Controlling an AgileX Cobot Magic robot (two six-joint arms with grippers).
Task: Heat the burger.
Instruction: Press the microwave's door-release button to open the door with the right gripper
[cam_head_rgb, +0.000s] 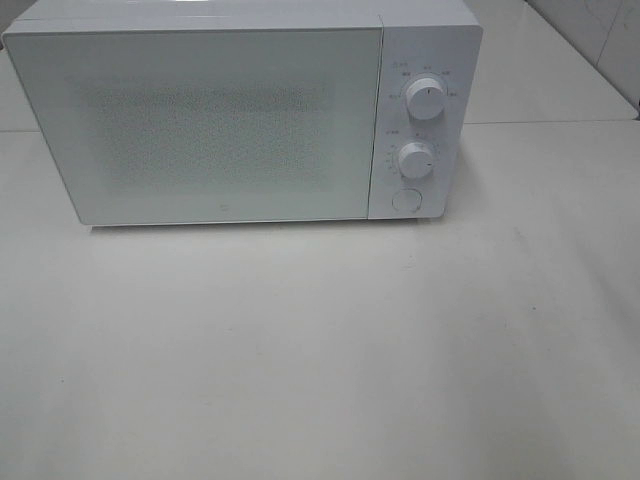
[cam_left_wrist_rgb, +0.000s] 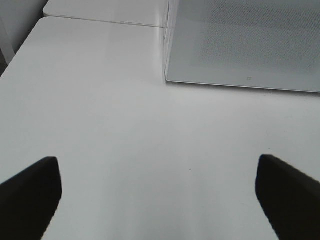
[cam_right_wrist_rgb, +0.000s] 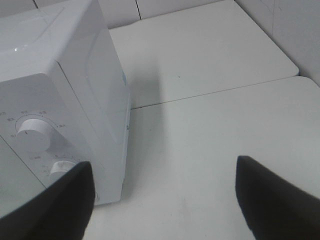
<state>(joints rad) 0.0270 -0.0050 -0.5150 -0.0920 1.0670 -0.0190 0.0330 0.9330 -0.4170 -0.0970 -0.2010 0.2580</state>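
The burger is out of view in every frame. A white microwave stands at the back of the table with its door shut; two round knobs and a button sit on its right panel. Neither arm shows in the high view. In the left wrist view my left gripper is open over bare table, near the microwave's lower left corner, with nothing between its dark fingers. My right gripper is open beside the microwave's right side, its fingers empty.
The white table stretches in front of the microwave. A seam joins it to a second table behind. A tiled wall rises at the back right.
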